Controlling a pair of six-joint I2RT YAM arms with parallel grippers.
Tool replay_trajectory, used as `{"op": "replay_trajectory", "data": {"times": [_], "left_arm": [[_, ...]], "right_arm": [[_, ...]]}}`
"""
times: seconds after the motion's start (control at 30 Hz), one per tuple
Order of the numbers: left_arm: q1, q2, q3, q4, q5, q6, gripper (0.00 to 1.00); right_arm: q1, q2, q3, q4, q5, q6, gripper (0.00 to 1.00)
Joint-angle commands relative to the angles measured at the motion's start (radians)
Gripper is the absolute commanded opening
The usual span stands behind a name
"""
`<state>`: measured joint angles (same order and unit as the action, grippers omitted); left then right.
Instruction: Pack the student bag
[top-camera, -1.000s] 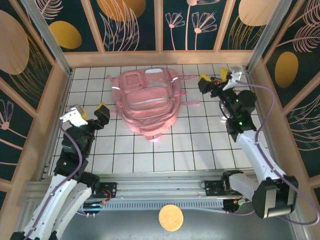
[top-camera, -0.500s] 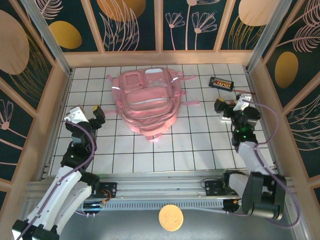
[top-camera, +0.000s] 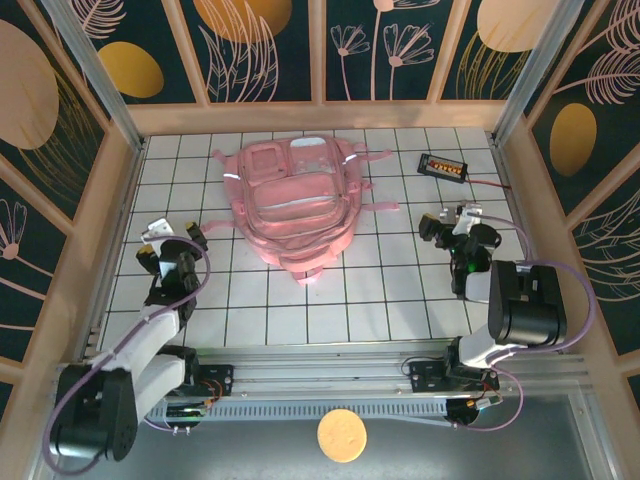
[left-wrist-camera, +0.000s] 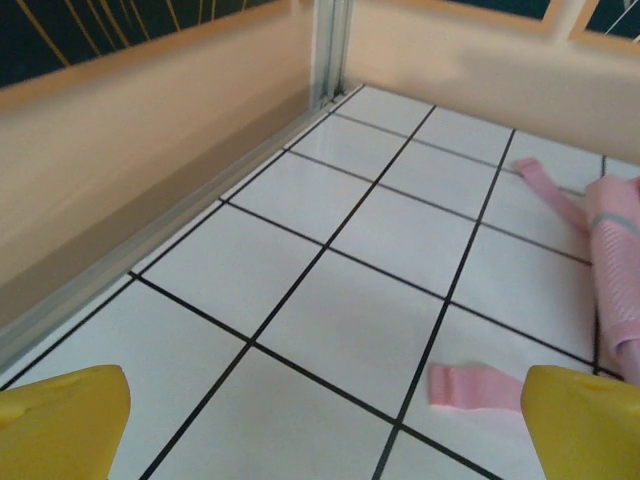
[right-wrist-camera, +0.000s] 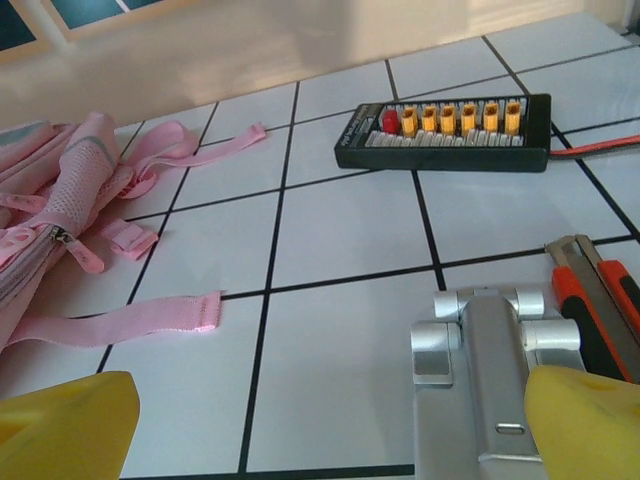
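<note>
Top external view showed the student bag (top-camera: 290, 205) lying flat on the white tiled bench (top-camera: 380, 290), towards the far wall and a little left of centre, its clear front pockets facing up and its pink straps trailing out to the right. The left gripper (top-camera: 172, 240) sat low over the tiles near the bag's left side, apart from it, and its jaws were wide open and held nothing. The right gripper (top-camera: 450, 222) sat low on the other side, well clear of the bag, and its jaws were likewise spread wide and empty.

A black connector board (top-camera: 443, 166) with a row of yellow plugs lay in the far right part of the bench, beyond the right gripper, and a red wire (top-camera: 490, 183) ran from it towards the right wall.

From the right wrist, a silver metal piece (right-wrist-camera: 490, 380) lay on the tiles right in front of the open jaws, nearer the right finger, with an orange-and-black utility knife (right-wrist-camera: 595, 300) just beside it. A loose strap (right-wrist-camera: 115, 320) reached across the tiles from the bag at the left.

From the left wrist, a short pink strap end (left-wrist-camera: 470, 385) lay flat on the tiles close to the right finger, with bare tiles and the wooden side wall (left-wrist-camera: 150, 130) beyond.
</note>
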<state>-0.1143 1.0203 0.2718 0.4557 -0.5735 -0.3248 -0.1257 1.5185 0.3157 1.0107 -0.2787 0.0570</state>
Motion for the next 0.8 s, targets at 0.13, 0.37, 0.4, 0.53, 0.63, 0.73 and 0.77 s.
{"op": "replay_trajectory", "data": {"times": [0.13, 0.37, 0.4, 0.53, 0.63, 0.73, 0.77], "left_arm": [[0.081, 0.265, -0.007, 0.499, 0.2, 0.168, 0.99], [0.108, 0.471, -0.041, 0.784, 0.495, 0.264, 0.99], [0.112, 0.502, -0.052, 0.859, 0.518, 0.262, 0.99], [0.114, 0.494, -0.028, 0.794, 0.46, 0.245, 0.99], [0.114, 0.497, -0.029, 0.804, 0.46, 0.245, 0.99], [0.114, 0.496, -0.029, 0.802, 0.462, 0.245, 0.99], [0.114, 0.496, -0.029, 0.801, 0.462, 0.248, 0.99]], "right_arm": [[0.011, 0.0, -0.135, 0.361, 0.028, -0.021, 0.99], [0.001, 0.061, -0.154, 0.463, 0.04, 0.004, 0.99], [0.014, 0.049, -0.124, 0.377, 0.061, -0.016, 0.99], [0.063, 0.048, -0.096, 0.324, 0.153, -0.042, 0.99], [0.072, 0.048, -0.09, 0.314, 0.189, -0.042, 0.99], [0.074, 0.047, -0.094, 0.317, 0.191, -0.042, 0.99], [0.073, 0.048, -0.094, 0.316, 0.191, -0.042, 0.99]]}}
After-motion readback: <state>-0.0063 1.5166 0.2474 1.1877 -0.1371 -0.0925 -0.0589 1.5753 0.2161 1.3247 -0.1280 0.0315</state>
